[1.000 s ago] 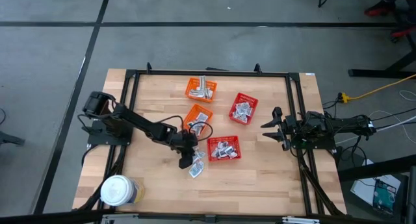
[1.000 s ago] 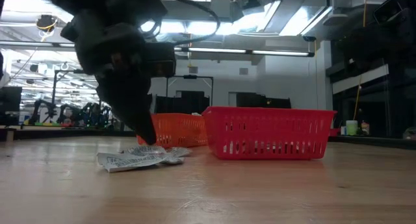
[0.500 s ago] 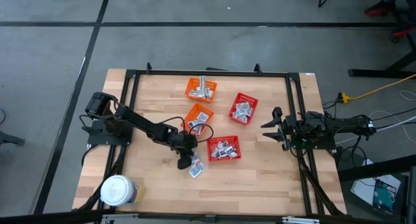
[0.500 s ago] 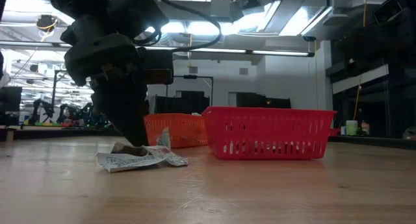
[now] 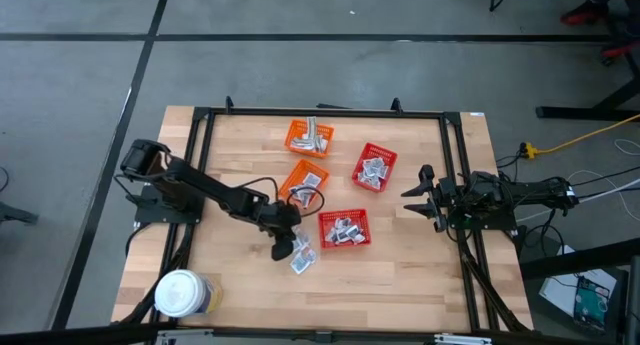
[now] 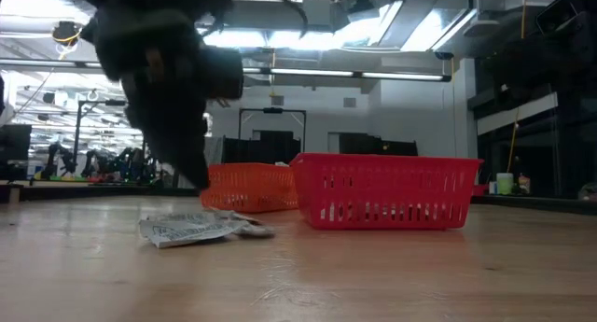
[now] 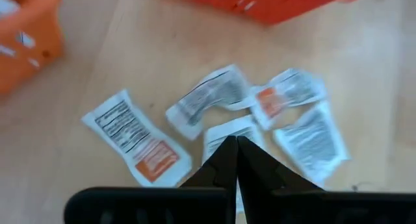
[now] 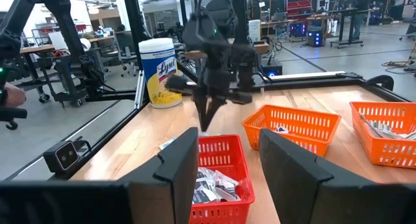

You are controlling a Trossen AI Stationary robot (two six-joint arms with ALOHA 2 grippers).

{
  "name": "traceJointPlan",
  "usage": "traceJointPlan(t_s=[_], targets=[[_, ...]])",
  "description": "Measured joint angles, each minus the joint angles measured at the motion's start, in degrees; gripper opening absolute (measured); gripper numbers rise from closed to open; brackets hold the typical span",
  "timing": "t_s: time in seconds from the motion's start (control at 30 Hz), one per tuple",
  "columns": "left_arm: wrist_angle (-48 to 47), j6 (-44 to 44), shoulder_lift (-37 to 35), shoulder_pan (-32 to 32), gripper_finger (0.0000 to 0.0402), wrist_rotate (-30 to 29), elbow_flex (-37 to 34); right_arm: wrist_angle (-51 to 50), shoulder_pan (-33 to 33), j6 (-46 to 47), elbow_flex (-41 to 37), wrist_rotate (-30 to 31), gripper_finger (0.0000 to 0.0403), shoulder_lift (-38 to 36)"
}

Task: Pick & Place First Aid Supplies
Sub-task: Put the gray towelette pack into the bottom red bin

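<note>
Several small silvery-white sachets (image 5: 303,253) lie flat in a loose heap on the wooden table, just left of the near red basket (image 5: 343,228). The left wrist view shows them spread out (image 7: 208,100), some with orange print. My left gripper (image 5: 285,250) hangs shut just above the heap, slanting down, its tips (image 7: 235,143) over one sachet (image 7: 224,128). In the low view nothing hangs from it (image 6: 196,177) and the sachets (image 6: 201,229) rest on the table. My right gripper (image 5: 410,200) waits open at the table's right side.
A second red basket (image 5: 374,167) and two orange baskets (image 5: 305,180) (image 5: 309,136) with sachets inside stand farther back. A white-lidded jar (image 5: 181,293) sits at the near left corner. A black frame (image 5: 200,115) runs round the table.
My left gripper has shut over the heap and then risen a little. Half a second ago one sachet stood tipped up beside the fingers; now it lies flat among the others again.
</note>
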Motion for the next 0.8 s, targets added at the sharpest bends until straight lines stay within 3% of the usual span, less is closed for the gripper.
traceJointPlan(t_s=[0.23,0.43,0.6,0.8], targets=[[-0.20,0.59,-5.72,-1.76,0.0002,0.04,0.00,0.00,0.00,-0.01,0.01,0.02,0.0163,0.00],[-3.86,-1.14,-6.62,-2.74,0.0013,0.98,0.00,0.00,0.00,-0.01,0.01,0.00,0.0163,0.01],[-7.56,-1.99,-6.04,-3.38,0.0045,2.00,0.00,0.00,-0.01,0.01,0.00,0.02,0.0163,0.01],[-8.28,-1.95,-6.04,-3.71,0.0099,-3.25,0.00,0.00,0.00,0.01,-0.01,0.02,0.0163,0.01]])
